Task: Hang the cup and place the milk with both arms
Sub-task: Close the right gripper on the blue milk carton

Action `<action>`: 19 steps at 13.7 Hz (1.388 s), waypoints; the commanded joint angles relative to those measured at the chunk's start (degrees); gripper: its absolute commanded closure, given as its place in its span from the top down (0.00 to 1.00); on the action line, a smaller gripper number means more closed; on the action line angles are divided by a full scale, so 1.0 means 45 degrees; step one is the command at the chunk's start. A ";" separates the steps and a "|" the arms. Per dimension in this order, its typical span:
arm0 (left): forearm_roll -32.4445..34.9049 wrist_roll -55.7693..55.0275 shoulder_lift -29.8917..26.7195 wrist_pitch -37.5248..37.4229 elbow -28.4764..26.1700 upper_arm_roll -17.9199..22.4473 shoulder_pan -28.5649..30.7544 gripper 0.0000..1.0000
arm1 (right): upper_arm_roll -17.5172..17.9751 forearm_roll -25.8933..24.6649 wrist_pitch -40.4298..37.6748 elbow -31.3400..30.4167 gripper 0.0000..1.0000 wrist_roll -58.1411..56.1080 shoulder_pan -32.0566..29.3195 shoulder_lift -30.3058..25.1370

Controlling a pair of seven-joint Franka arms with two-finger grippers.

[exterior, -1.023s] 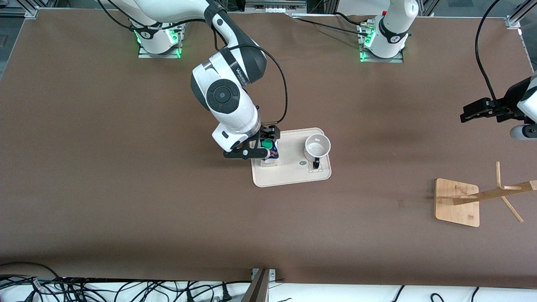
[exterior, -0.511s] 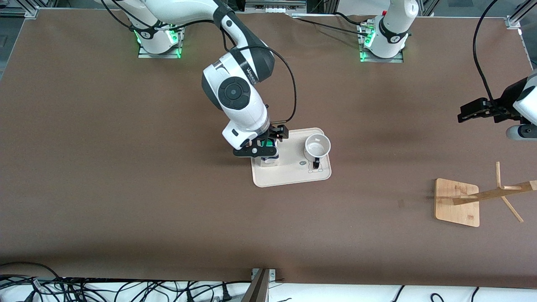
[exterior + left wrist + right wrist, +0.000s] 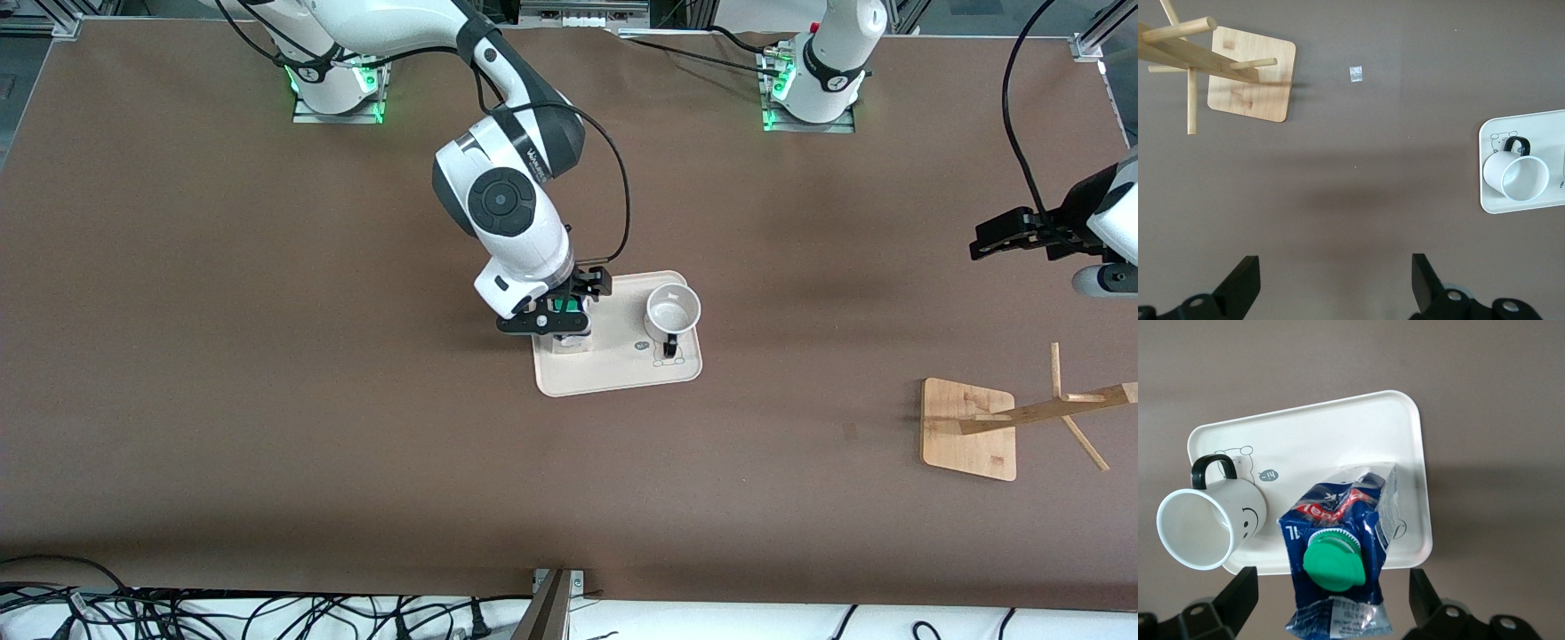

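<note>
Nothing is finished yet: in the front view the milk (image 3: 569,322) and the cup (image 3: 672,310) are both standing on the tray (image 3: 613,378), the rack (image 3: 1009,418) sitting bare toward the left arm's end. The left gripper (image 3: 1331,283), fingers spread and empty, is waiting over bare table well apart from the tray. The right gripper (image 3: 1331,597), fingers spread, is hovering around the carton, not yet pinching.
</note>
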 commanded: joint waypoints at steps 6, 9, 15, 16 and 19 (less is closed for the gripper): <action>0.0205 -0.0030 -0.0007 0.0007 0.0096 -0.0045 -0.0051 1.00 | -0.0279 0.0200 0.0833 0.0274 1.00 -0.0144 0.0343 0.0628; 0.0205 -0.0050 -0.0007 0.0027 0.0096 -0.0045 -0.0031 1.00 | -0.0357 0.0278 0.0774 0.0274 0.84 -0.0416 0.0323 0.0647; 0.0205 -0.0050 0.0013 0.0027 0.0096 -0.0045 -0.0031 1.00 | -0.0415 0.0259 0.0735 0.0255 0.31 -0.0496 0.0343 0.0608; 0.0205 -0.0069 0.0013 0.0046 0.0096 -0.0045 -0.0031 1.00 | -0.0435 0.0278 0.0638 0.0255 0.30 -0.0496 0.0343 0.0570; 0.0244 -0.0069 0.0052 0.0085 0.0096 -0.0045 -0.0031 1.00 | -0.0707 0.0239 -0.0628 0.0430 0.31 -0.0476 0.0343 0.0491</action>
